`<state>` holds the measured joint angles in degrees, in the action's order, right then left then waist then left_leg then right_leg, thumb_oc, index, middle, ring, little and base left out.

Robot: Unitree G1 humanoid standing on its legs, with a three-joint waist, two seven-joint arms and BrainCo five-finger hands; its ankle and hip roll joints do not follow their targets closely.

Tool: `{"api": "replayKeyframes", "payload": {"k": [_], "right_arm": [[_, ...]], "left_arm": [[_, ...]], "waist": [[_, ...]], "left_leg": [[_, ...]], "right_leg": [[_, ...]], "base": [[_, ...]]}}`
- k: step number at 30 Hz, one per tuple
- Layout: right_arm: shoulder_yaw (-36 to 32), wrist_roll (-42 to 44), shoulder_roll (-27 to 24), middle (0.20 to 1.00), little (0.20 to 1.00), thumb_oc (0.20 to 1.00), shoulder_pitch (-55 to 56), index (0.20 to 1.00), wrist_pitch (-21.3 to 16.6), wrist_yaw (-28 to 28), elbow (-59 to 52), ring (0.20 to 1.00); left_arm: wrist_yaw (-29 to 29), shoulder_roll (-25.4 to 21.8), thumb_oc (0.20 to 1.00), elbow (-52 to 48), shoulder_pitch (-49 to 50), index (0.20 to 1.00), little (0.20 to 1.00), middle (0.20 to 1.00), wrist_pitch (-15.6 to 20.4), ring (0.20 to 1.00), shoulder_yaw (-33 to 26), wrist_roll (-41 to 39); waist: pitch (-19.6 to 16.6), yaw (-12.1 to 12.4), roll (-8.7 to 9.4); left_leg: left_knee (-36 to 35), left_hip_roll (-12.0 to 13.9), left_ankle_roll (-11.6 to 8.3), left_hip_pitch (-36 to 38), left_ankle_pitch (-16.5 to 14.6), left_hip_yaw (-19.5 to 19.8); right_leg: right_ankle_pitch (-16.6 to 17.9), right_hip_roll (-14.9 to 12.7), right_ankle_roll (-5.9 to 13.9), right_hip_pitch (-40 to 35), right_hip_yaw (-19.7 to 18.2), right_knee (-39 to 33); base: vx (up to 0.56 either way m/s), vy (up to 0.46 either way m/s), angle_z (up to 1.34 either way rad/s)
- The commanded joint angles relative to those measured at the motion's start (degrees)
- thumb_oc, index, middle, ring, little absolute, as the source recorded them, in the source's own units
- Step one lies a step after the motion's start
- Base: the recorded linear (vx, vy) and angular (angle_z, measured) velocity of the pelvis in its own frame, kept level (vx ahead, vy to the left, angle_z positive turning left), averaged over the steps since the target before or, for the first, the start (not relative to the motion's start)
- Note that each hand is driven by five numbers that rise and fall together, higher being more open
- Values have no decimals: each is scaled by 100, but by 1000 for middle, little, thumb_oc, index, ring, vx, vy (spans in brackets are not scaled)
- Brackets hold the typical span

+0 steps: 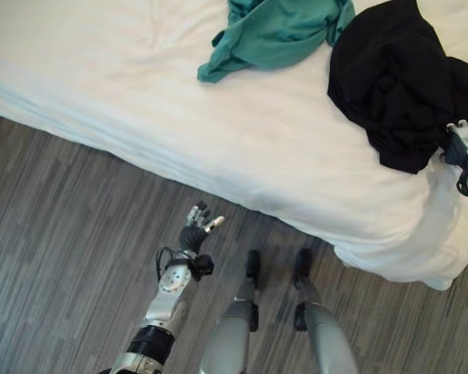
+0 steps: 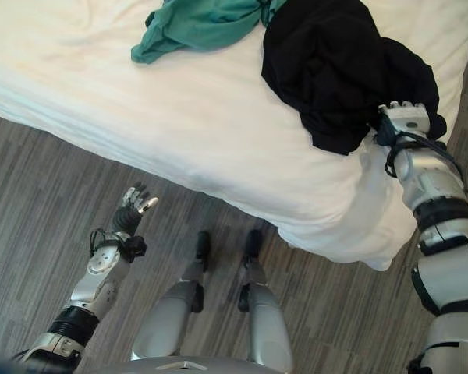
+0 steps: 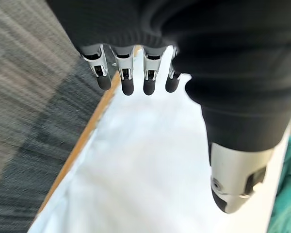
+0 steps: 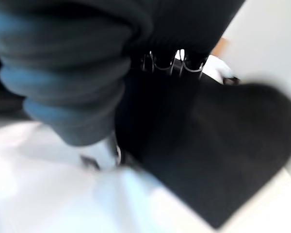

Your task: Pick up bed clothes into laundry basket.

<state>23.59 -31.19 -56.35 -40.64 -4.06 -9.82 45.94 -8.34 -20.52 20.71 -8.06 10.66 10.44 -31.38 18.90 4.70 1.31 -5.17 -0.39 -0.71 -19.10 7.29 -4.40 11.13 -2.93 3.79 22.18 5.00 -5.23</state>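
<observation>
A black garment [image 1: 390, 78] lies crumpled on the white bed [image 1: 140, 93] near its right corner. Beside it, farther back, is a teal garment [image 1: 273, 35]. My right hand [image 2: 402, 121] rests against the black garment's near edge, above the bed's corner. The right wrist view has the black cloth [image 4: 223, 145] right in front of the hand, which is partly buried in it. My left hand [image 1: 193, 234] hangs open over the floor, just short of the bed's side, holding nothing. Its straight fingers [image 3: 127, 77] point along the bed's edge in the left wrist view.
Grey wood-plank floor [image 1: 62, 234] runs along the bed's near side. The white sheet bulges down over the bed corner [image 1: 405, 249] at the right. A wooden strip [image 3: 82, 141] edges the bed in the left wrist view.
</observation>
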Motion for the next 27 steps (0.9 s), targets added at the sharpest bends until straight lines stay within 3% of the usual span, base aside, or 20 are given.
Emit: {"api": "replayKeyframes", "payload": {"k": [1,4,5,7,11,21,27], "right_arm": [[574,691,43,200,200,200,1050,200,-111,483,475,200],[-556,1455,-203,200,200,200,1806,200,-205,429,280,200],[-592,1452,-206,200,200,200,1842,200,-201,432,262,200],[-1529,1911,-319,200,200,200,2375,200,-267,317,-173,200],[-2528,2523,-367,200,200,200,2628,200,-350,66,-744,200],[-3576,2868,-534,200,200,200,2536,200,-389,-314,-2011,200],[-4556,3212,-865,200,200,200,2772,200,-470,-579,-2768,200]], "left_arm": [[93,16,1000,-181,64,1000,1000,1000,276,1000,-229,-145],[295,-26,1000,-303,431,1000,1000,1000,206,1000,-309,-138],[294,-32,1000,-305,427,1000,1000,1000,205,1000,-296,-138],[389,-46,1000,-354,650,1000,1000,1000,153,1000,-396,-102],[404,-17,1000,-342,813,1000,1000,1000,79,1000,-526,-80],[319,102,1000,-287,1083,1000,1000,1000,-47,1000,-881,53],[42,60,1000,-145,1078,1000,1000,1000,-41,1000,-1339,148]], "waist": [[1,-347,-13],[-289,-516,35],[-297,-499,43],[-530,-612,46],[-837,-676,41],[-1369,-683,78],[-1642,-808,107]], "left_leg": [[17,225,-391,170,-96,90],[17,261,-306,682,-285,-9],[17,257,-306,663,-263,-13],[17,278,-258,988,-373,-93],[17,309,-214,1290,-482,-188],[17,318,-172,1717,-616,-234],[17,312,-156,1958,-708,-274]], "right_leg": [[-208,-198,443,-242,-113,23],[-356,-193,430,-698,-175,23],[-338,-197,429,-678,-180,23],[-418,-168,439,-951,-241,23],[-475,-141,453,-1178,-336,23],[-593,-122,431,-1652,-358,23],[-653,-129,414,-1900,-393,26]], "base": [[168,18,-16],[127,19,-23],[125,14,-21],[158,28,-18],[105,23,-31],[70,4,-10],[60,19,5]]}}
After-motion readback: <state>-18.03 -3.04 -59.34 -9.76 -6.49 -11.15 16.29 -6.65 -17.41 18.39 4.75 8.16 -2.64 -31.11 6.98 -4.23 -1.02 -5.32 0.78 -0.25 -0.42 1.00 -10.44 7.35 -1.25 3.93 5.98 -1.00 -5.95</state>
